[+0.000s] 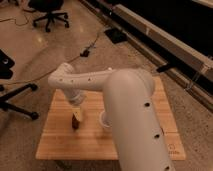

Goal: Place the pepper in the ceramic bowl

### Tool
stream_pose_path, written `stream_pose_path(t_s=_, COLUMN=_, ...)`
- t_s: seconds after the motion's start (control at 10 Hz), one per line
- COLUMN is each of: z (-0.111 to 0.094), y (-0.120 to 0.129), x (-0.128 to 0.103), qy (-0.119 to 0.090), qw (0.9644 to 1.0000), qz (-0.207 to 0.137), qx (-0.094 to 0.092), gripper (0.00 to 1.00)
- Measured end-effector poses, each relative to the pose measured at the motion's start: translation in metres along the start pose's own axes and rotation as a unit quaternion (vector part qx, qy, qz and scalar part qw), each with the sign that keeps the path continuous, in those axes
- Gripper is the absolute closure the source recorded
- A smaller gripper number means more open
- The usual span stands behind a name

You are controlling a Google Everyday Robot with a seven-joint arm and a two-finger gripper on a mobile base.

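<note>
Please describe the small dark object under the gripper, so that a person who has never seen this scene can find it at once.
Find the wooden table on the stone floor. The gripper hangs over its left half, and the pepper is at its tip. It is small, slim and dark red-brown, unlike the pale cup to its right.

A pale wooden tabletop [60, 142] stands on a speckled, polished floor [30, 55]. On its left half a small dark pepper [75, 123] lies flat on the wood, with the tool [76, 116] above it. Just right of it a pale cup [105, 119] sits on the wood, mostly hidden behind the robot's white arm [135, 120], which covers the middle of the tabletop. On the floor far behind lie a dark cable [87, 50] and a black flat box [116, 35], beside the wheeled feet of office chairs [47, 20]
</note>
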Motion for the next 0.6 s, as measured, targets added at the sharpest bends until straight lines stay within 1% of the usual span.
stream_pose_path(t_s=0.6, z=0.0071, y=-0.0029, x=-0.0008, qy=0.007, qw=0.9999, qz=-0.006, qx=-0.004, gripper=0.2)
